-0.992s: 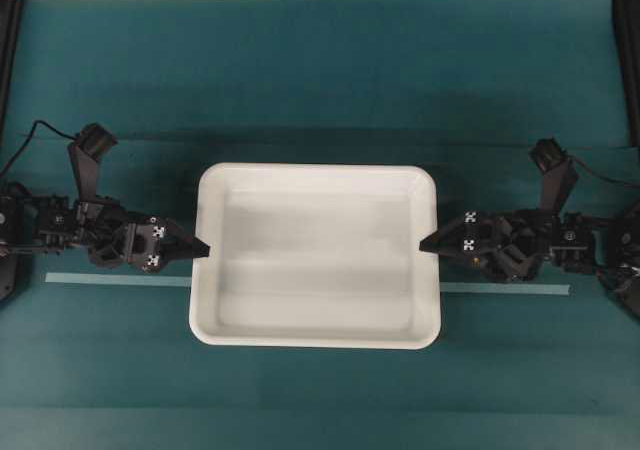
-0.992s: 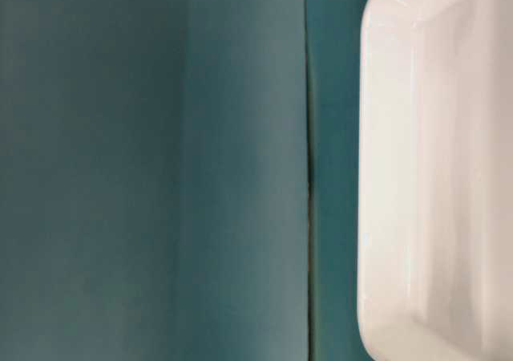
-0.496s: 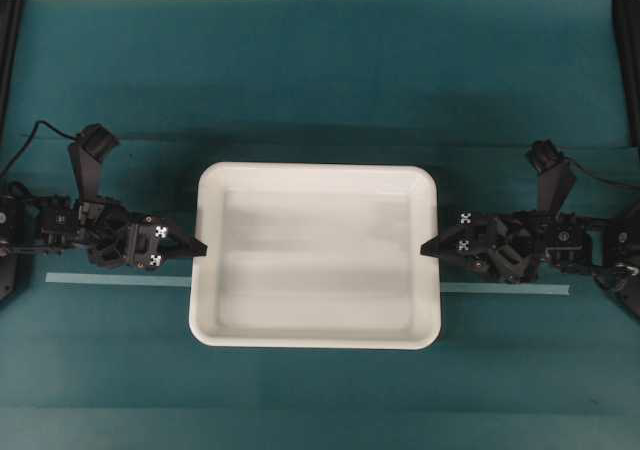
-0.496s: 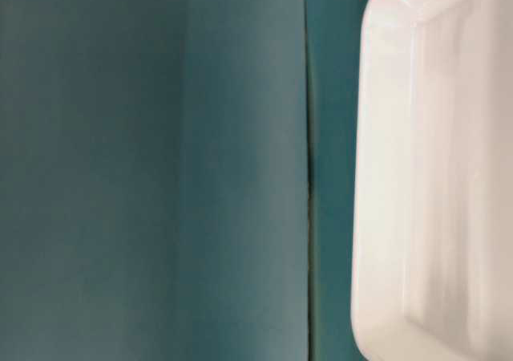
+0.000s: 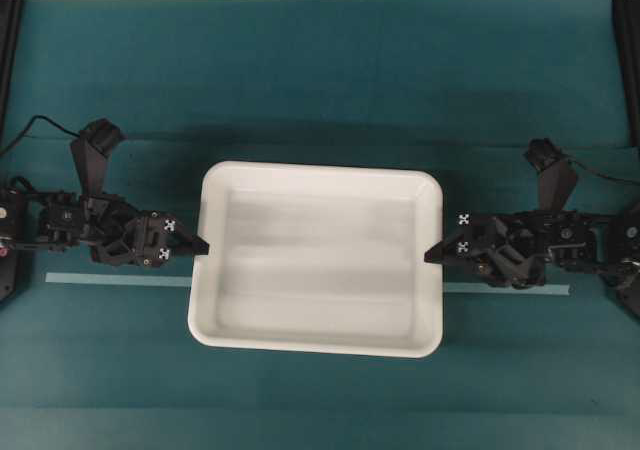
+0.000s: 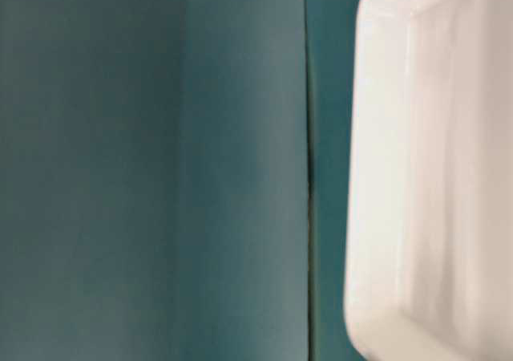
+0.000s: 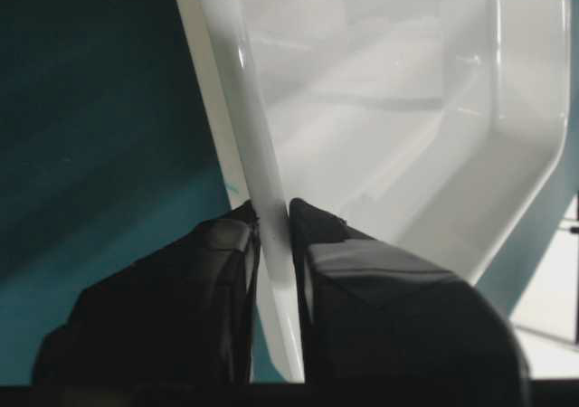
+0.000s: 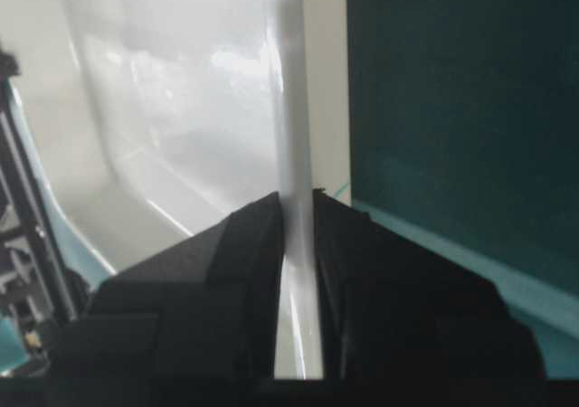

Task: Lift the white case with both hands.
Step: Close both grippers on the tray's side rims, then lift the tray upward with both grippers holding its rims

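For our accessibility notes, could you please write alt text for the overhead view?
A large shallow white plastic case lies on a teal tabletop, pinched at its short rims by two black claws: the left claw and the right claw.

- Overhead cam looks straight down on the whole teal tabletop [image 5: 320, 70].
- Table-level cam sits close, sideways.
- Wrist cams hug opposite rims of the white case [image 5: 316, 260].
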Action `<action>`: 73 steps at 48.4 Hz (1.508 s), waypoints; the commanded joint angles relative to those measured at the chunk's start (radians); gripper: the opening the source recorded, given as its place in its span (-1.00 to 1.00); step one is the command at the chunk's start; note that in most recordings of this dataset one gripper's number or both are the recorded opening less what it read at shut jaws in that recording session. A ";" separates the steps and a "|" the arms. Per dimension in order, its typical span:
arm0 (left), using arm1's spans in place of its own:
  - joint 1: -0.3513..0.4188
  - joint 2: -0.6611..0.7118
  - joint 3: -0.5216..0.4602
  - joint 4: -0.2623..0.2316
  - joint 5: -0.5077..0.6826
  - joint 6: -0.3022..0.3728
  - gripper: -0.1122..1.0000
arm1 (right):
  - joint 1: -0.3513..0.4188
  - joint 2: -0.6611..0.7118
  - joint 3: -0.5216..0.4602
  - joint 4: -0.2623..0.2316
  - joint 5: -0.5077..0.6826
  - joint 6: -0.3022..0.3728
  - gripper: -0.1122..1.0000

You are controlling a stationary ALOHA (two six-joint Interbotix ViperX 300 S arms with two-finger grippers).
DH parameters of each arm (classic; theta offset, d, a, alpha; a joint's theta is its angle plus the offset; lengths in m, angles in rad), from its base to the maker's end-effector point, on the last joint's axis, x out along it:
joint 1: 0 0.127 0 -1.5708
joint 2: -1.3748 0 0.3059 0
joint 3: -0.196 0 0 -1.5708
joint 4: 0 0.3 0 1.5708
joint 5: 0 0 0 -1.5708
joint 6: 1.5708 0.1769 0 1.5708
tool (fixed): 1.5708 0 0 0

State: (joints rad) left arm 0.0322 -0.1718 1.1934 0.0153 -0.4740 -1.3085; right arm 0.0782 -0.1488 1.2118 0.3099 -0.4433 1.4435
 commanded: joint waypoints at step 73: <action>-0.031 -0.491 -0.368 0.003 0.597 -0.094 -0.66 | -0.152 -0.581 -0.385 -0.103 0.824 -0.006 -0.61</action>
State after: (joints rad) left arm 0.0092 -0.6719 0.8974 0.0153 0.1319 -1.4036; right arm -0.0598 -0.7378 0.8943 0.2102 0.3774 1.4358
